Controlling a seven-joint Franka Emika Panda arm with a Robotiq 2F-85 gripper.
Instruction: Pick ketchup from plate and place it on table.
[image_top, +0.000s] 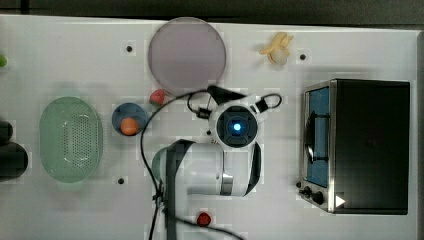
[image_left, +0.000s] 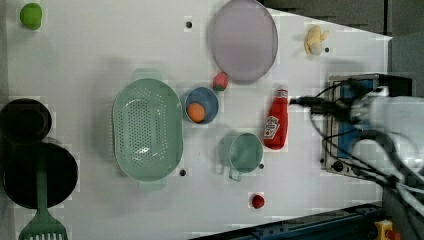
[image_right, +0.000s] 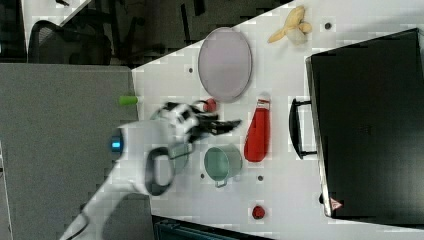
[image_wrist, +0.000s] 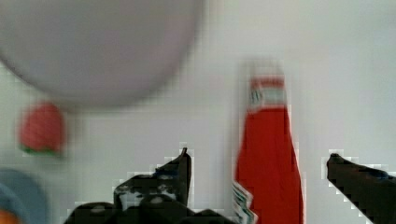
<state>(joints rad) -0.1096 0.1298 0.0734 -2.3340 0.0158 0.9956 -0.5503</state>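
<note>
The ketchup (image_left: 276, 122) is a red bottle with a white cap. It lies flat on the white table (image_top: 75, 50), just off the rim of the pale lilac plate (image_left: 243, 40), which has nothing on it. In the right view the ketchup (image_right: 257, 132) lies between the plate (image_right: 225, 62) and the oven's handle. My gripper (image_wrist: 259, 156) hangs above the bottle and is open. In the wrist view its dark fingertips (image_wrist: 184, 161) stand on either side of the ketchup (image_wrist: 268, 158), with a gap of table on each side. The arm (image_top: 234, 125) covers the bottle in the top view.
A strawberry (image_top: 158, 96) lies by the plate's edge. Beside it is a blue bowl (image_top: 129, 119) holding an orange ball, then a green basket (image_top: 71, 138). A green cup (image_left: 245, 152) stands close to the bottle. A toaster oven (image_top: 357, 145), a banana (image_top: 277, 47) and a red knob (image_top: 203, 218) sit further off.
</note>
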